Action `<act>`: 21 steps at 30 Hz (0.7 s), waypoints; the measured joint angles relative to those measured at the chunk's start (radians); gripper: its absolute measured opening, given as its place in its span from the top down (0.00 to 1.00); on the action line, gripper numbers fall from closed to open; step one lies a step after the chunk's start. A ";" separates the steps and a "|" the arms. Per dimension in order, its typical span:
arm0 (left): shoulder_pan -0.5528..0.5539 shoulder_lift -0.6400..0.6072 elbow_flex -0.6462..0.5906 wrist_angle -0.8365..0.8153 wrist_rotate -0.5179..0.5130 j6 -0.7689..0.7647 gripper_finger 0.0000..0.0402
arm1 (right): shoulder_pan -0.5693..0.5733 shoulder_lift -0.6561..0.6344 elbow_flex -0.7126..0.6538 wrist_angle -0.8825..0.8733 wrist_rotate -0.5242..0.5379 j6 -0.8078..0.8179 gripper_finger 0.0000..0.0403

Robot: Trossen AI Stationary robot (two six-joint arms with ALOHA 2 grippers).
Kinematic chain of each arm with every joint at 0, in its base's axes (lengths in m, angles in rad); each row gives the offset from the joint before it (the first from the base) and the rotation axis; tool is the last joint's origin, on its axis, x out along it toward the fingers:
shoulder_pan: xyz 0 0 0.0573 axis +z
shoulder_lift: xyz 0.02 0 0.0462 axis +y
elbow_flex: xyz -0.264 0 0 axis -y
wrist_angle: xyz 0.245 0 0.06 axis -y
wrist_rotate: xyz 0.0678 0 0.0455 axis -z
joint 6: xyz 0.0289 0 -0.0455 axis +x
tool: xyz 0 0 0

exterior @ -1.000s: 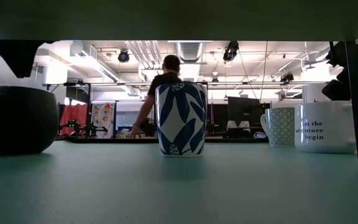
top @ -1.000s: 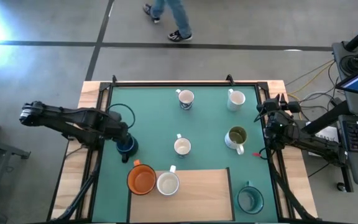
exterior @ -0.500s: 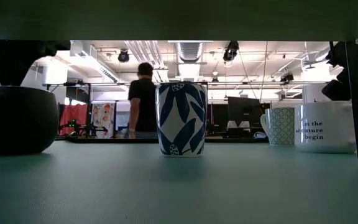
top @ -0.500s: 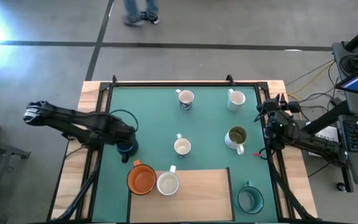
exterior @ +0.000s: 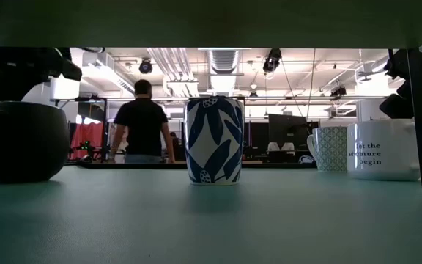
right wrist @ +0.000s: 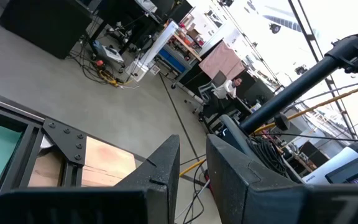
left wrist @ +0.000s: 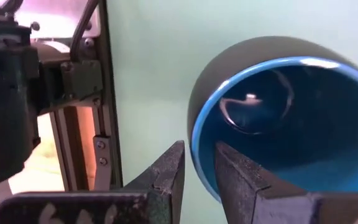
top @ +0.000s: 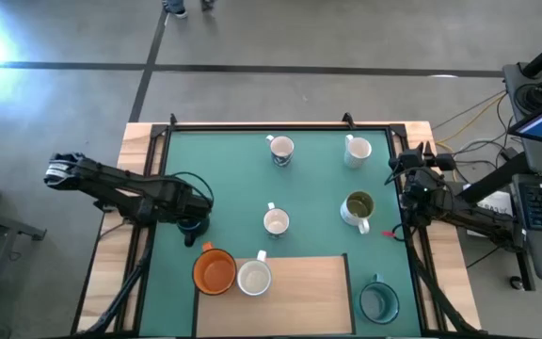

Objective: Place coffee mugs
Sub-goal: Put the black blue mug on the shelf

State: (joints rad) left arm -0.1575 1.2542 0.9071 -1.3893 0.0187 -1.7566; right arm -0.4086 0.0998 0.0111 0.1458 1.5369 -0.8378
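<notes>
The dark blue mug [left wrist: 278,118] stands on its base on the green mat near the table's left edge, also in the low view [exterior: 22,141]. My left gripper [left wrist: 199,152] points down just above it, open. One finger [left wrist: 169,177] is outside the rim and the other [left wrist: 244,183] is over the blue inside; touch does not show. From above, the gripper [top: 192,211] hides most of this mug [top: 189,226]. My right gripper [right wrist: 193,146] waits at the table's right edge [top: 410,168], level, open, with nothing between its fingers.
An orange mug [top: 215,271] and a white mug [top: 254,277] stand at the wooden board [top: 299,292]. Other mugs: white [top: 276,221], olive-green inside [top: 358,207], teal [top: 378,301], two at the far side [top: 280,149] [top: 357,151]. A person stands in the room beyond [exterior: 141,125].
My left gripper has come down over the dark blue mug, shifting a little toward the wooden board and rolling about its own axis. In the low view its dark body now shows above the mug. The mug has stayed put. The person beyond the table has walked on.
</notes>
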 joint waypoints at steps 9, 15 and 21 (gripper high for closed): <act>-0.005 0.050 -0.040 0.032 -0.037 0.046 0.88 | 0.000 0.000 0.000 0.000 0.000 0.000 0.83; -0.004 0.053 -0.040 0.048 -0.060 0.193 0.97 | 0.000 0.000 0.000 0.000 0.000 0.000 0.83; 0.014 0.047 -0.010 0.085 -0.142 0.582 0.99 | 0.000 0.000 0.000 0.000 0.000 0.000 0.83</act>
State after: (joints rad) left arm -0.1430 1.3011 0.8973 -1.3038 -0.1229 -1.1748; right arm -0.4088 0.0998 0.0113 0.1459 1.5368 -0.8375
